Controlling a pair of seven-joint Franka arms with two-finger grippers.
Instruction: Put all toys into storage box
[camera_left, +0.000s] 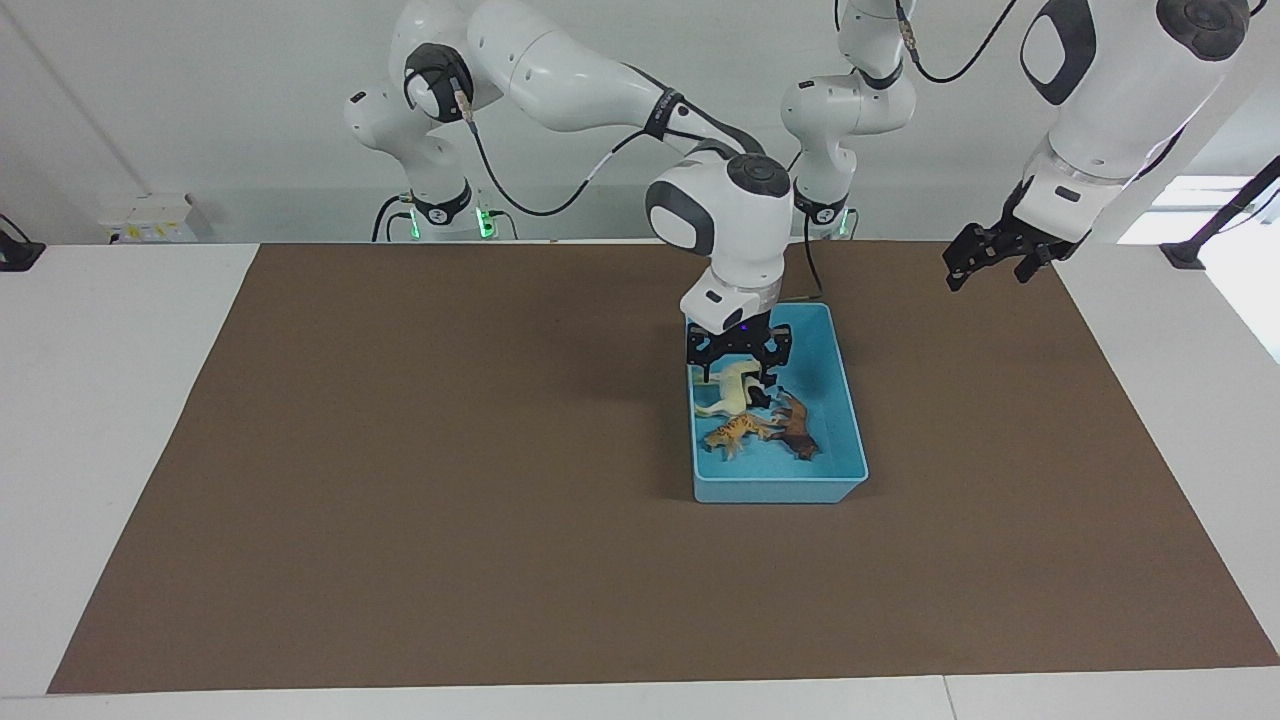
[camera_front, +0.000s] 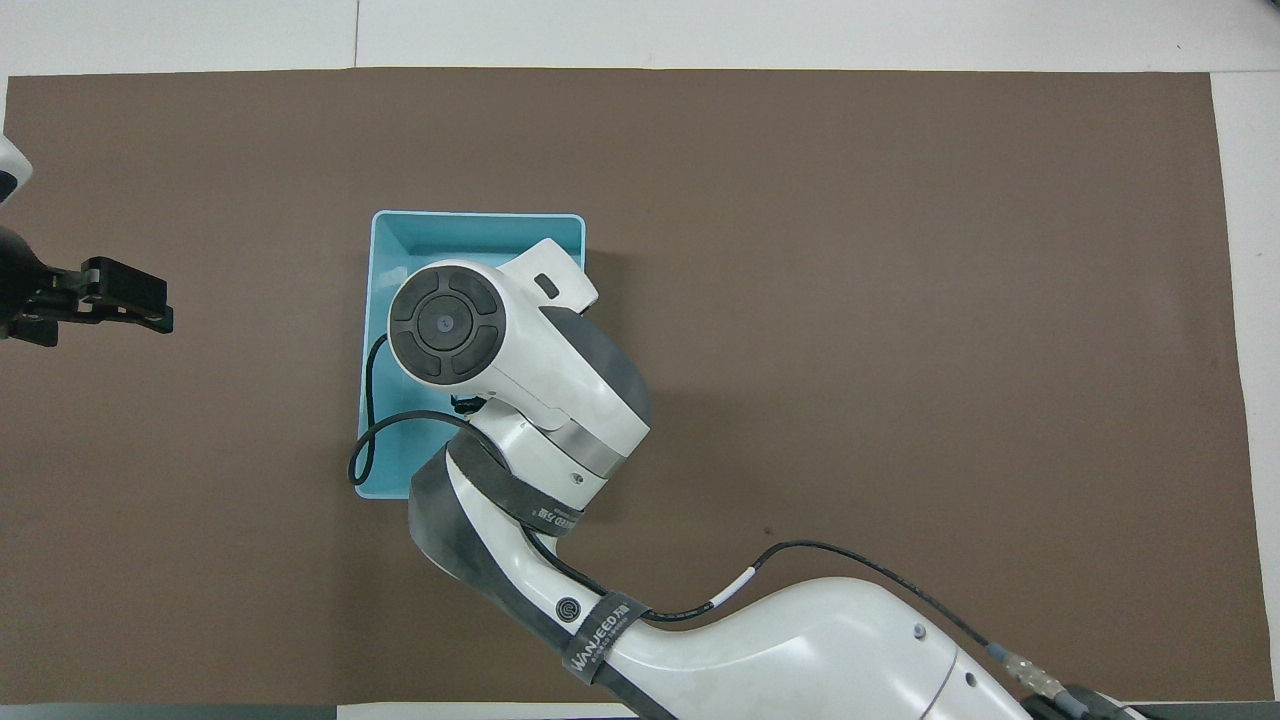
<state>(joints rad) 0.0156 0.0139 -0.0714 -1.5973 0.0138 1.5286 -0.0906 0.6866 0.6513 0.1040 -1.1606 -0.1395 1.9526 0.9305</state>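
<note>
Facing view: right end effector is above the storage box, fingers spread, over the cream-yellow horse at the box end nearer the robots. Cannot tell if the pads touch the horse. A small dark shape beside the horse under the fingers, likely the panda, is mostly hidden. Orange spotted cat and dark brown lion lie side by side in the box, farther from the robots than the horse. No toy shows loose on the brown mat covering the worktop, so the job looks nearly finished. Left end effector waits in the air over the mat edge at the left arm's end of the worktop; its fingers look spread.

Overhead view: right arm's wrist covers most of the storage box, so toys are hidden there. Left end effector shows at the frame edge over the mat.

Risk: if the horse sticks to a finger on the lift, it could be dragged out or tipped over the low wall. A finger could also clip the dark toy or the box rim and shift the box.
</note>
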